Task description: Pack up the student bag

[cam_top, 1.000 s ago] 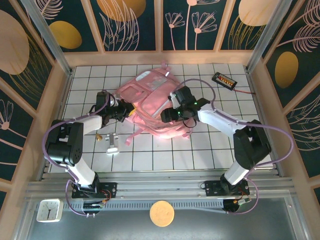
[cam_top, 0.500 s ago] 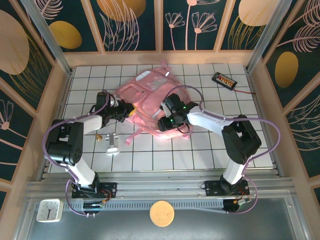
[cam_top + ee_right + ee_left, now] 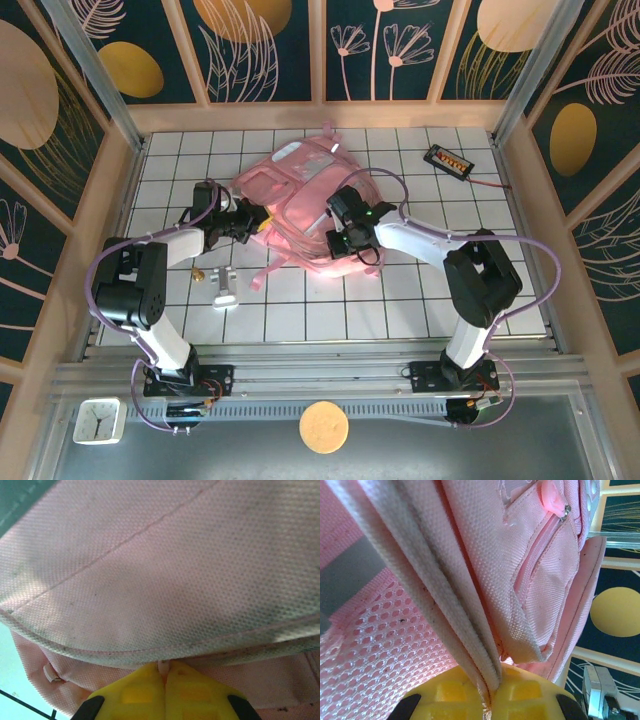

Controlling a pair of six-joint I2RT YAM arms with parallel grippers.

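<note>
Packing is barely starting; our left gripper point(image 3: 490, 696) and right gripper point(image 3: 164, 674) are pinching edges of the soft pink fabric backpack point(image 3: 292, 190).

We see the bag point(image 3: 295, 205), a soft pink backpack with pale shiny panels, lying flat and rumpled in the upper middle of the frame, one strap trailing toward the lower left.

Left arm point(image 3: 172, 243), right arm point(image 3: 418, 236): jaws closed.
</note>
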